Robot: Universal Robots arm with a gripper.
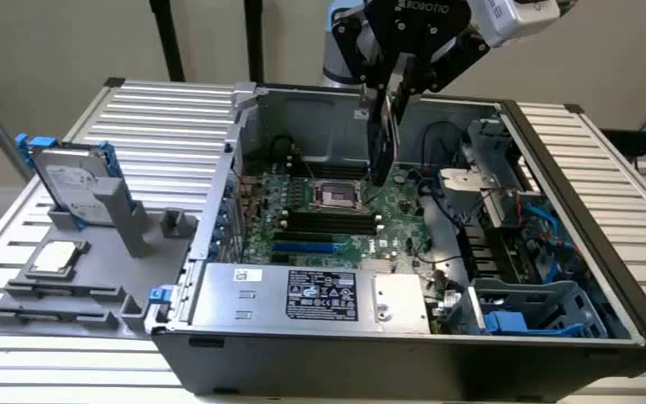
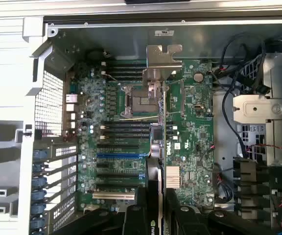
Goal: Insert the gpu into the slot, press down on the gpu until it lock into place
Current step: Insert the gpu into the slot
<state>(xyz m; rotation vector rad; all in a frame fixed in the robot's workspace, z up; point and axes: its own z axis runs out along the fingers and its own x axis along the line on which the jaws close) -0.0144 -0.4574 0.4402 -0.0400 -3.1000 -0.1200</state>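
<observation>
The gpu (image 1: pixel 383 135) hangs edge-down from the gripper (image 1: pixel 397 91), clear of the slot (image 1: pixel 304 249). The dark fingers (image 2: pixel 136 218) are clamped on its two flat faces. In the exterior view the card stands nearly upright inside the open case (image 1: pixel 413 362), and its lower end is over the motherboard (image 1: pixel 396 227) just beside the CPU socket (image 1: pixel 336 195). Whether that end touches the board I cannot tell.

The wrist view looks along the gpu (image 2: pixel 153 188) from between the fingers of the gripper (image 2: pixel 158 220). The card shows as a thin strip, with its silver bracket at the far end over the black slots near the case's rear wall. The card passes close by the CPU socket (image 2: pixel 137 100).

The slot (image 2: pixel 121 155) is a bright blue strip with nothing in it. It lies among the black expansion slots (image 2: pixel 126 132) on the motherboard (image 2: pixel 195 122), and one of its ends is near the card's edge.

In the exterior view the slot sits between the memory slots (image 1: pixel 329 223) and the power supply (image 1: pixel 300 295), apart from the card's lower end. The case rests on a slatted tabletop (image 1: pixel 592 168). On the exterior view's left, a hard drive (image 1: pixel 71 181) with blue rails stands upright in a grey fixture (image 1: pixel 65 303).
</observation>
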